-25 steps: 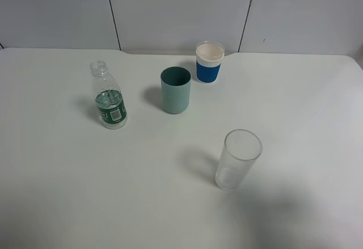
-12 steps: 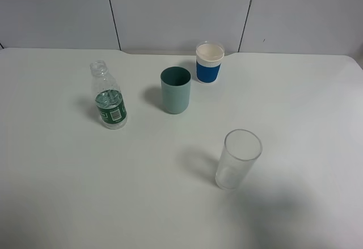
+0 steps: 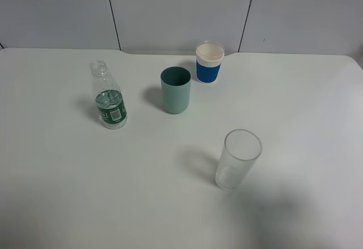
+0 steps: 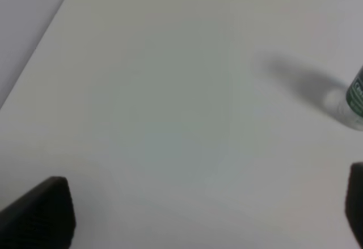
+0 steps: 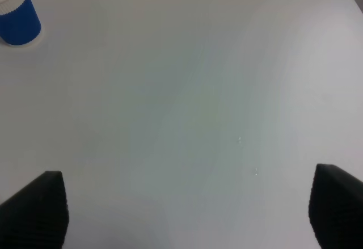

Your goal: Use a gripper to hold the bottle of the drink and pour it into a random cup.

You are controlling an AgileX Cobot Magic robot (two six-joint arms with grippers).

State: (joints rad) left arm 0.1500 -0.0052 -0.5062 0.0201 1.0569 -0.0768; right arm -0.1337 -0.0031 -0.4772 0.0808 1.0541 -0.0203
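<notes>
Overhead view, bottle of the drink [image 3: 109,97]: upright on the white table [image 3: 295,107], uncapped, clear liquid low in the body, dark green label facing the camera.
Overhead view, teal-green cup [image 3: 176,90]: upright, mouth open, standing apart from the bottle on the side away from the left arm's working side.
Overhead view, white-and-blue cup [image 3: 209,63]: upright, just behind the teal-green cup, near the back edge of the table.
Overhead view, clear glass [image 3: 237,159]: upright, well apart from the other vessels, nearest the camera.
Overhead view, arms: neither gripper shows in this view.

Left wrist view, left gripper [image 4: 198,209]: two dark finger tips [image 4: 42,212] show at opposite edges of the picture, spread wide with only bare table between them; nothing held.
Left wrist view, bottle of the drink [image 4: 356,98]: only its base and a strip of green label show, ahead of the gripper and off to one side of the gap, well apart from the tips; its shadow lies across the table.

Right wrist view, right gripper [image 5: 187,209]: dark finger tips [image 5: 37,209] spread wide, bare table between them, nothing held.
Right wrist view, white-and-blue cup [image 5: 17,13]: far ahead of the gripper, off to one side, partly cut by the picture edge.
Right wrist view, bottle of the drink: not visible here.
</notes>
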